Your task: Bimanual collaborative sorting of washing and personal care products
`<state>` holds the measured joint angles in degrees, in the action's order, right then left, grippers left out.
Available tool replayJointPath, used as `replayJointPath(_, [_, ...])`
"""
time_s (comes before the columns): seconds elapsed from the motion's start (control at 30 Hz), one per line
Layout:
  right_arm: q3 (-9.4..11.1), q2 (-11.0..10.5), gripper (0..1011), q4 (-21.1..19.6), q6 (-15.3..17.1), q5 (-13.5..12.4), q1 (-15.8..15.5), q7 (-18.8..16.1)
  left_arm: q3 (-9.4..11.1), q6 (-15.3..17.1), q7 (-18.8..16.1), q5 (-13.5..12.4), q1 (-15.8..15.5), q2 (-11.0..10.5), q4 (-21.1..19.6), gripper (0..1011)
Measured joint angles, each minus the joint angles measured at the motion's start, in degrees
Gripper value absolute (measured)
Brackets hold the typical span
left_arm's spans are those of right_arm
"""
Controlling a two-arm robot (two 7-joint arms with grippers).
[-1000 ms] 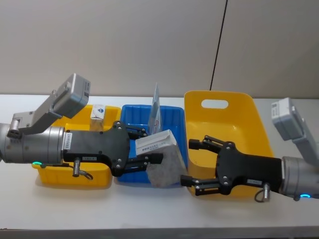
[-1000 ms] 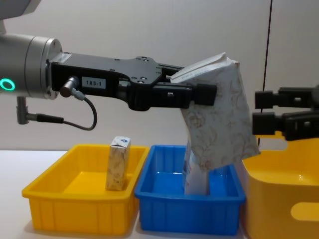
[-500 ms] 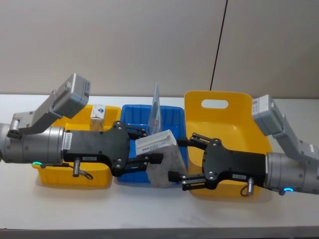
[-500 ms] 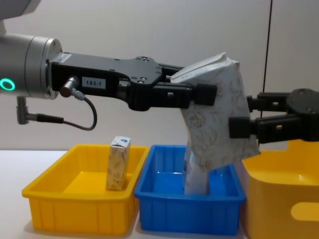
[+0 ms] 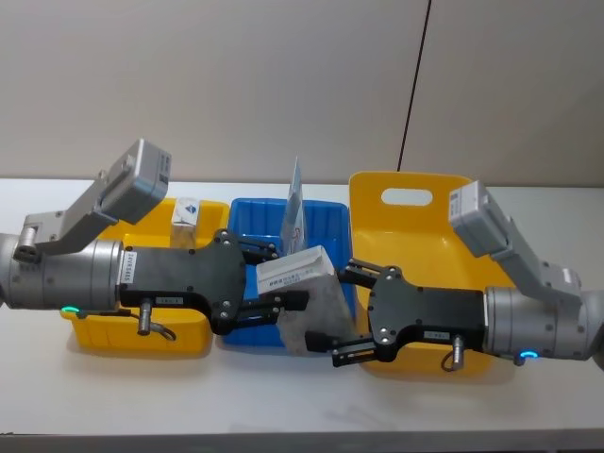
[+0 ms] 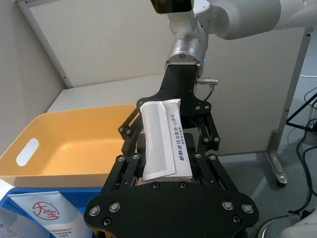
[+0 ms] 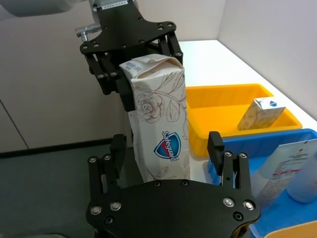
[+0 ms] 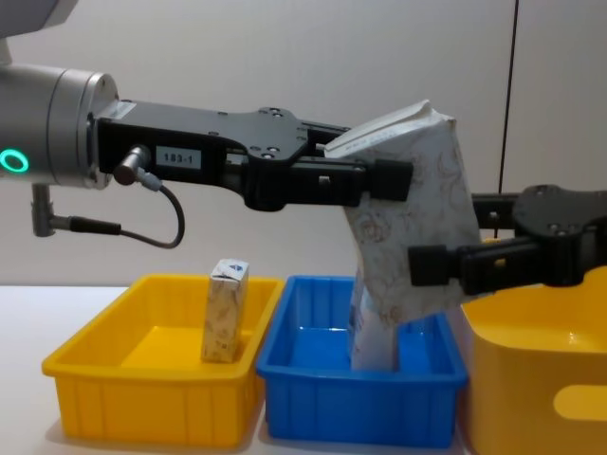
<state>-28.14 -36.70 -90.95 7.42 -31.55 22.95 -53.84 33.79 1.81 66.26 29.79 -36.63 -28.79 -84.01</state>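
Handing off, we judge: left gripper (image 5: 283, 276) clamps the floral carton (image 8: 417, 256) above the blue bin (image 8: 360, 408), right gripper (image 5: 342, 311) spread around it. Small carton (image 8: 225, 313) sits sorted in the left yellow bin (image 8: 142, 408); this one pending.

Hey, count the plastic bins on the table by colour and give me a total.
Yellow bins: 2, the low tray and the tall handled bin
Blue bins: 1, the blue tray
Total: 3
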Motion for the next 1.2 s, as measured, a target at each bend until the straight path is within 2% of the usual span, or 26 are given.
replayJointPath(0.13, [-0.6,0.0,992,0.4,0.2,0.2,0.6,-0.4,0.0,0.0,0.0,0.0,0.0,0.0,0.0,376])
replayJointPath(0.27, [-1.0,0.0,925,0.7,0.4,0.4,1.0,-0.8,0.0,0.0,0.0,0.0,0.0,0.0,0.0,376])
replayJointPath(0.3, [-1.2,0.0,871,0.8,0.4,0.4,1.2,-0.8,0.0,0.0,0.0,0.0,0.0,0.0,0.0,376])
replayJointPath(0.33, [-1.2,0.0,871,0.8,0.4,0.4,1.2,-0.9,0.0,0.0,0.0,0.0,0.0,0.0,0.0,376])
replayJointPath(0.87, [-2.0,0.0,390,1.3,0.6,0.7,1.9,-1.5,0.0,0.0,0.0,0.0,0.0,0.0,0.0,376])
replayJointPath(1.07, [-2.1,0.0,367,1.3,0.6,0.7,2.0,-1.5,0.0,0.0,0.0,0.0,0.0,0.0,0.0,379])
replayJointPath(1.2, [-2.0,-0.1,364,1.2,0.8,0.5,1.7,-1.3,0.0,0.0,0.0,0.0,0.0,0.0,0.0,484])
